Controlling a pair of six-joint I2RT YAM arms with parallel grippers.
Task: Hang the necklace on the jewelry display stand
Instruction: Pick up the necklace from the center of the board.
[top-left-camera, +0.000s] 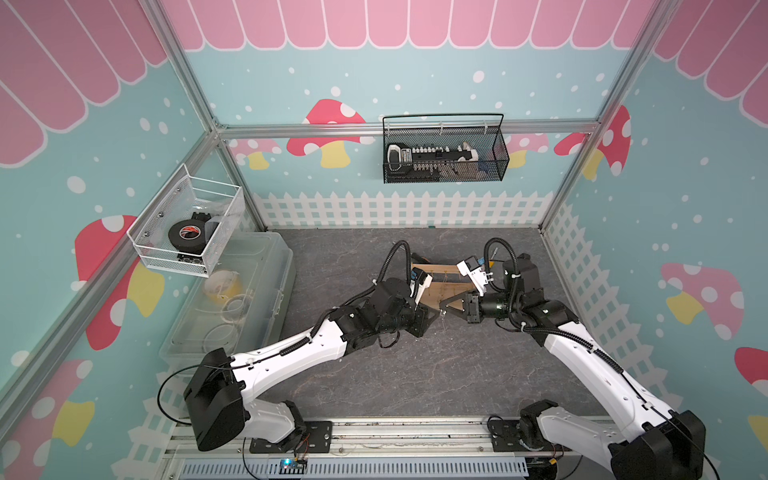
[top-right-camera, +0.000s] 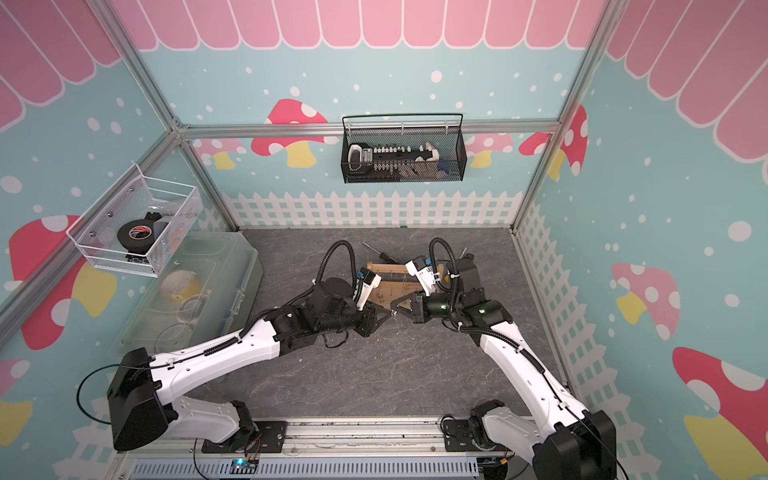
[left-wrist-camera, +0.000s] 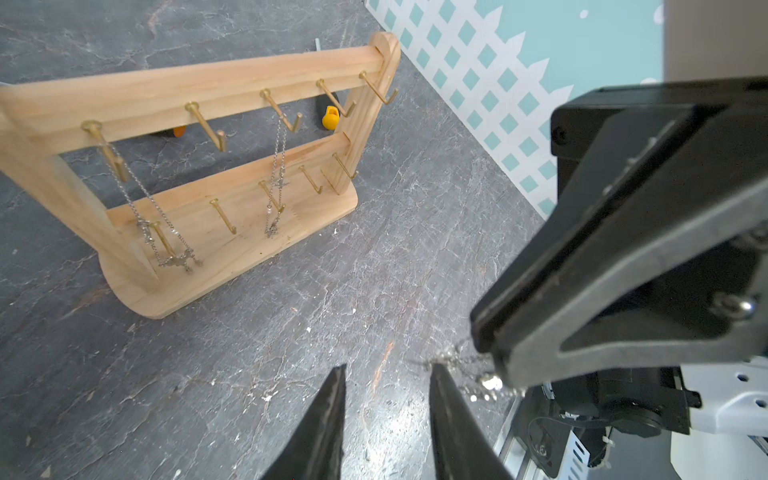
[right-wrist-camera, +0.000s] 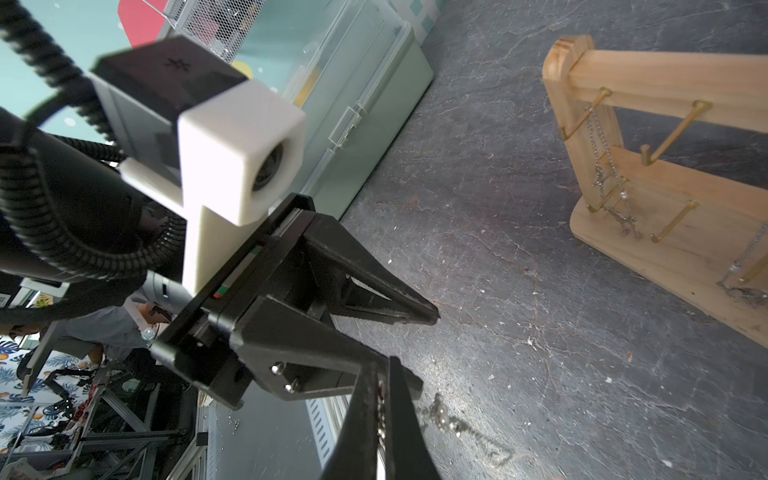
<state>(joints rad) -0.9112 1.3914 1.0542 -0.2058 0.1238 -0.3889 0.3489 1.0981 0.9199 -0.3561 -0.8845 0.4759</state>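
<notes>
Two arms meet well above the dark stone-patterned tabletop (left-wrist-camera: 208, 374), seen from the front of the cell. The jewelry display stand (left-wrist-camera: 232, 195) stands upright on its flat base toward the back of the table, just behind both wrists in both top views.

Right gripper (right-wrist-camera: 383, 368): jaws pressed together, pinching the necklace (right-wrist-camera: 446, 419). A few links show in the seam between its fingers, and the rest of the chain hangs loose in the air beside the tips. The necklace is held up in front of the stand, near it but apart, and on none of the gold pegs (left-wrist-camera: 203, 124).

Left gripper (left-wrist-camera: 388, 368): fingers parted, with bare tabletop showing in the gap and nothing between them. Its tips point at the right gripper's tips, well above the table. The loose chain hangs just beside the finger nearer the right gripper and seems to brush it, though the blur there leaves contact unsure.

Two hung chains (left-wrist-camera: 141, 208) drape from upper-bar pegs, one by an end post and one near the middle, their pendants reaching down to the base
</notes>
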